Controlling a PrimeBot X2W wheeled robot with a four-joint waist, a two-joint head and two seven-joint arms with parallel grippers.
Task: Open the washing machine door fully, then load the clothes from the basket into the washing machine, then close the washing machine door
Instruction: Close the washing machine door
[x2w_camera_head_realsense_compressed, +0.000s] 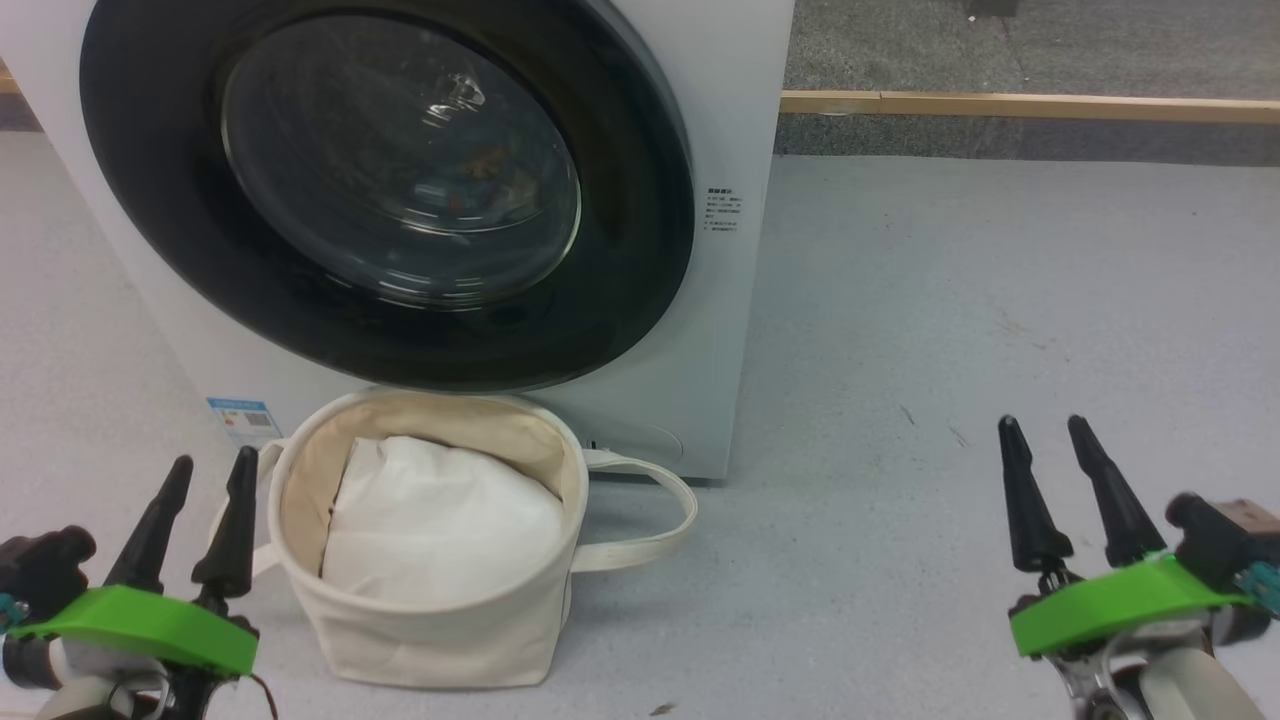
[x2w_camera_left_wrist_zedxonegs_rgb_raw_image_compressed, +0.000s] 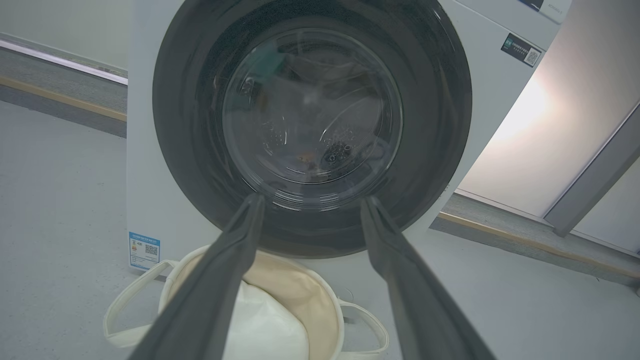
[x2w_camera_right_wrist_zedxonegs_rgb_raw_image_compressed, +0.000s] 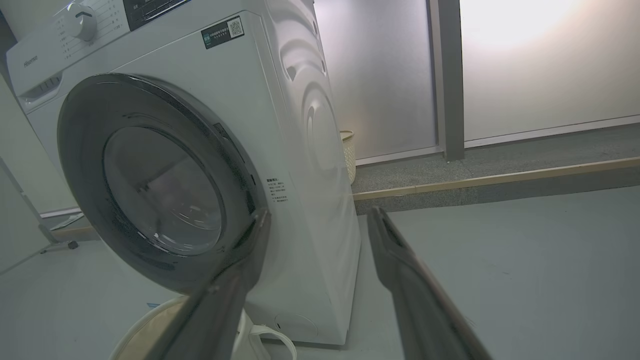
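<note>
On the grey floor (x2w_camera_head_realsense_compressed: 950, 300), the washing machine (x2w_camera_head_realsense_compressed: 735, 330) is standing with the washing machine door (x2w_camera_head_realsense_compressed: 140, 200) lying shut against its white front, its glossy black rim ringing the bulging glass window. Just below the door's lower edge, the basket (x2w_camera_head_realsense_compressed: 440, 640) is sitting upright, one loop handle (x2w_camera_head_realsense_compressed: 660, 520) sagging out to its right. A plain white bundle (x2w_camera_head_realsense_compressed: 440, 530) is lying inside the basket. In the glass, what looks like a reflection (x2w_camera_head_realsense_compressed: 480, 165) is showing dimly as a bluish patch with orange-brown flecks. The left hand (x2w_camera_head_realsense_compressed: 213, 460) is hovering just beside the basket's left wall, its two dark fingers standing apart and gripping nothing. The right hand (x2w_camera_head_realsense_compressed: 1043, 424) is hanging well apart from the basket, over bare floor, its fingers likewise spread and holding nothing. A small blue sticker (x2w_camera_head_realsense_compressed: 243, 420) is showing low on the machine's front, near the left hand
</note>
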